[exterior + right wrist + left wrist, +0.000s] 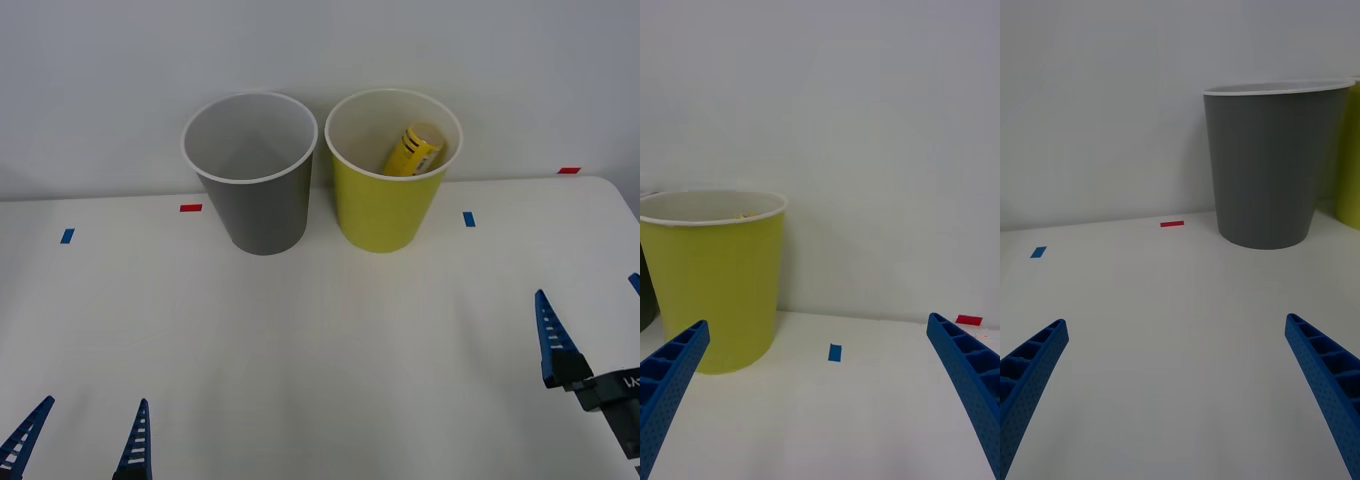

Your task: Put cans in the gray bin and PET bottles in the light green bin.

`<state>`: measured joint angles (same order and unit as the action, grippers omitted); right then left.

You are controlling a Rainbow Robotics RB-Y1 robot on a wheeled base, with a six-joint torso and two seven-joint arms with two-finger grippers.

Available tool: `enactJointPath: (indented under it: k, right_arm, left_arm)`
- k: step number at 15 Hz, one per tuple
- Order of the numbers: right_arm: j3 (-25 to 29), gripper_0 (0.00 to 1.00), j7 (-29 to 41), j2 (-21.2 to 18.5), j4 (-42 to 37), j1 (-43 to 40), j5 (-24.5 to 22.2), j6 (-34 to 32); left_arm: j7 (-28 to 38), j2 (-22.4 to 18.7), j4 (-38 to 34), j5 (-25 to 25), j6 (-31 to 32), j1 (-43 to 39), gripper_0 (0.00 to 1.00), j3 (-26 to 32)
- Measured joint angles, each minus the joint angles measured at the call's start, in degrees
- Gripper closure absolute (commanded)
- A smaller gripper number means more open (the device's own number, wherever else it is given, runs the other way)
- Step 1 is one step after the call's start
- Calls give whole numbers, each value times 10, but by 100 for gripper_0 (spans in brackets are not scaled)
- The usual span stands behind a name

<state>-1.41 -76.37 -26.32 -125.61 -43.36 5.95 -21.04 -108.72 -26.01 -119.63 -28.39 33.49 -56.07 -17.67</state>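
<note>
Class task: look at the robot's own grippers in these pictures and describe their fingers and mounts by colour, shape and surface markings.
Both the left gripper and the right gripper have two blue, tapering, pointed fingers with ladder-like ribbed cells. The right gripper's fingers sit on a black mount carrying small white lettering.

Before me lies a white table (pixel 320 340), matte and evenly lit, with only soft shadows on it. Its far edge meets a plain pale wall (pixel 320 50) that runs the whole width. Small tape marks sit along the far part of the table: a blue one (pixel 67 236) at far left, a red one (pixel 190 208) beside it, another blue one (pixel 468 218) toward the right, and a red one (pixel 568 171) at the far right edge.
</note>
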Motion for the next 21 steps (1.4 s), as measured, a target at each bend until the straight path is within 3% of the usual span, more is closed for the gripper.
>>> enactJointPath:
  k: [9, 21]
  right_arm:
    - [-4, 0, -11, 0, 0, -126, 26, -50]
    - [-10, 0, -12, -2, 0, -133, 27, -55]
  left_arm:
    - [0, 0, 0, 0, 0, 0, 0, 0]
    - [0, 0, 0, 0, 0, 0, 0, 0]
